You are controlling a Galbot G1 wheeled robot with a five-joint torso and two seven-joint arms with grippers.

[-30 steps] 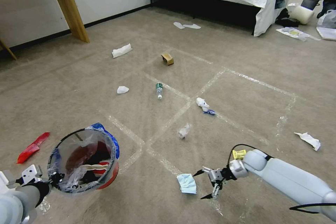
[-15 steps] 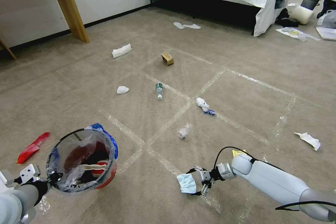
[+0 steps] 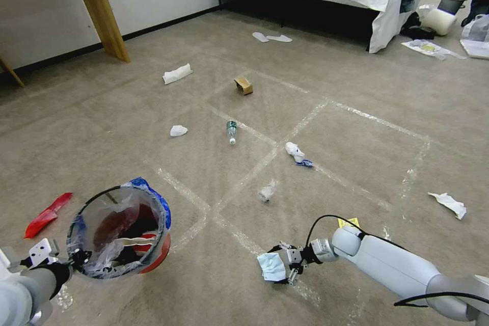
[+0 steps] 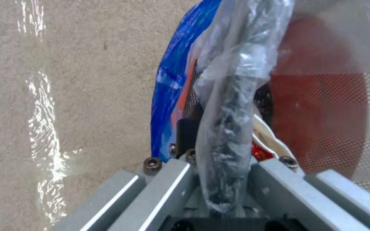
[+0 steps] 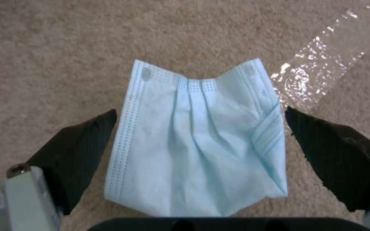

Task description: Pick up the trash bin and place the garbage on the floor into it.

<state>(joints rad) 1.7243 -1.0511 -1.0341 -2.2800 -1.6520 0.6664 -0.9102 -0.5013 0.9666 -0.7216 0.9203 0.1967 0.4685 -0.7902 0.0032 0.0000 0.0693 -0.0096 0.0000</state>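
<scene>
Your left hand (image 3: 76,257) is clenched on the thin black rim of the small round red-orange trash bin (image 3: 119,234) with the clear plastic liner and blue edge, and it holds the bin up low on your left, just above the beige-brown carpet floor (image 3: 356,153). From the left wrist you can see the rim and the bunched liner squeezed between the grey fingers (image 4: 168,189). Some red and white trash already lies inside the bin. Your right hand (image 3: 281,265) is down on the floor in front of you, released, with its two black fingers (image 5: 78,150) spread wide on either side of a flat light blue paper face mask (image 5: 198,150). The fingers sit right at the mask's edges, and you cannot tell if they touch it. The mask lies flat on the carpet next to a strip of shiny clear tape (image 5: 322,70). More garbage is spread farther out on the floor: a long red wrapper (image 3: 47,214) near the bin, a small green-labelled bottle (image 3: 232,131), a brown carton (image 3: 244,85), a yellow scrap (image 3: 348,222) by your right arm, and crumpled white tissues (image 3: 178,131).
</scene>
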